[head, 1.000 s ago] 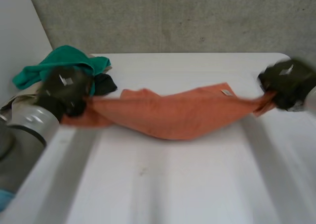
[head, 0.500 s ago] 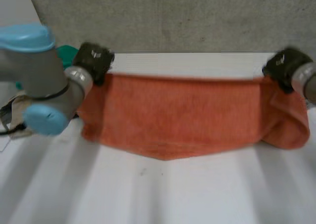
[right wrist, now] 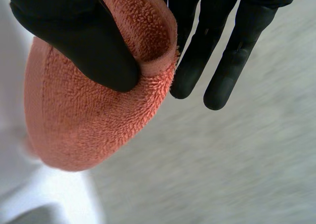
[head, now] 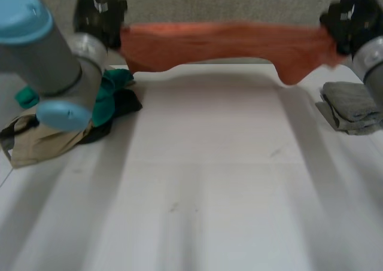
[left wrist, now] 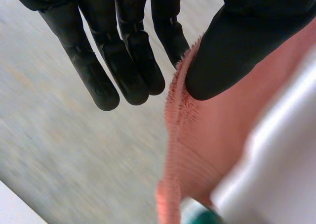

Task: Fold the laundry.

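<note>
**Orange terry-cloth towel** (head: 227, 40): one, held in the air and stretched sideways between two robot hands above the far edge of the white counter (head: 197, 181), clear of its surface. The middle is drawn nearly level, and a loose fold hangs down near the right end.

**Left robot hand** (head: 100, 17): placed at one end of the towel. In the left wrist view the fringed edge of the towel (left wrist: 197, 145) is pinched between the thumb (left wrist: 237, 51) and the nearest of the straight fingers (left wrist: 123, 61). The rest of the cloth trails away below the thumb.

**Right robot hand** (head: 350, 21): placed at the opposite end. In the right wrist view a doubled edge of the towel (right wrist: 89, 120) is clamped under the thumb (right wrist: 84, 41), with the straight fingers (right wrist: 197, 61) behind it.

**Left arm** (head: 54, 67): grey, with two light-blue caps, seen in the near foreground.

**Other cloths:** four are counted on the counter.
- Three are heaped at the left edge: one green cloth (head: 114, 85), one black cloth (head: 127, 103) and one beige cloth (head: 36, 142).
- One grey folded cloth (head: 353, 106) lies well apart from them at the right edge.

**Grey wall** (head: 227, 2): seen behind the counter.
</note>
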`<action>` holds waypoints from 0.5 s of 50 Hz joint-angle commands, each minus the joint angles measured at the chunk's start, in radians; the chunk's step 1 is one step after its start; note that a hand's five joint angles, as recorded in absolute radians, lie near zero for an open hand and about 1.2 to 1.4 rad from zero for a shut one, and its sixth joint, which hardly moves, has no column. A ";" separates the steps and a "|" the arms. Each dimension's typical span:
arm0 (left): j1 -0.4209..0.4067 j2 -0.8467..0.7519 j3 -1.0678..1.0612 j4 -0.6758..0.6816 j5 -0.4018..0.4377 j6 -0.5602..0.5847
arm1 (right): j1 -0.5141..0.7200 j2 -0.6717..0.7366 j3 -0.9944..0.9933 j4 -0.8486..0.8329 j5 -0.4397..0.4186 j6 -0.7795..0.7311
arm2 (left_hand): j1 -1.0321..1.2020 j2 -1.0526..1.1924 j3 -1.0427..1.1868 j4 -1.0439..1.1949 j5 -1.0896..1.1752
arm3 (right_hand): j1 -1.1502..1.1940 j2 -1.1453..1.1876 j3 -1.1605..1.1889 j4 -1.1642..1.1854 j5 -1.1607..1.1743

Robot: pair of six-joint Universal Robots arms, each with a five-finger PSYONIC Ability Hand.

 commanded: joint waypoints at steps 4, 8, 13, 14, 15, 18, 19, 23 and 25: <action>0.004 0.012 -0.374 0.048 0.004 -0.005 | -0.048 0.107 0.199 0.160 -0.073 0.049 | 0.261 0.200 0.203 0.195 0.230 | 0.290 0.204 0.197 0.197 0.206; -0.002 -0.007 -0.431 0.053 0.002 -0.009 | -0.051 0.158 0.231 0.205 -0.079 0.114 | 0.261 0.200 0.203 0.195 0.230 | 0.290 0.204 0.197 0.197 0.206; -0.002 0.007 -0.489 0.062 0.001 -0.012 | -0.107 0.156 0.247 0.220 -0.085 0.386 | 0.261 0.200 0.203 0.195 0.230 | 0.290 0.204 0.197 0.197 0.206; -0.002 0.010 -0.495 0.065 0.001 -0.012 | -0.118 0.155 0.251 0.220 -0.087 0.431 | 0.261 0.200 0.203 0.195 0.230 | 0.290 0.204 0.197 0.197 0.206; -0.002 0.015 -0.500 0.068 0.001 -0.012 | -0.126 0.155 0.254 0.220 -0.090 0.468 | 0.261 0.200 0.203 0.195 0.230 | 0.290 0.204 0.197 0.197 0.206; -0.002 0.039 -0.518 0.074 0.001 -0.012 | -0.146 0.150 0.268 0.222 -0.113 0.585 | 0.261 0.200 0.203 0.195 0.230 | 0.148 0.061 0.055 0.055 0.064; -0.003 0.044 -0.520 0.076 0.001 -0.013 | -0.149 0.149 0.274 0.222 -0.115 0.599 | 0.261 0.200 0.203 0.195 0.230 | 0.112 0.026 0.019 0.020 0.029; -0.008 0.052 -0.534 0.076 0.001 -0.013 | -0.161 0.133 0.313 0.225 -0.133 0.642 | 0.261 0.200 0.203 0.195 0.230 | -0.122 -0.208 -0.215 -0.215 -0.206; -0.009 0.056 -0.540 0.076 0.001 -0.013 | -0.167 0.130 0.336 0.222 -0.139 0.662 | 0.261 0.200 0.203 0.195 0.230 | -0.208 -0.294 -0.301 -0.301 -0.292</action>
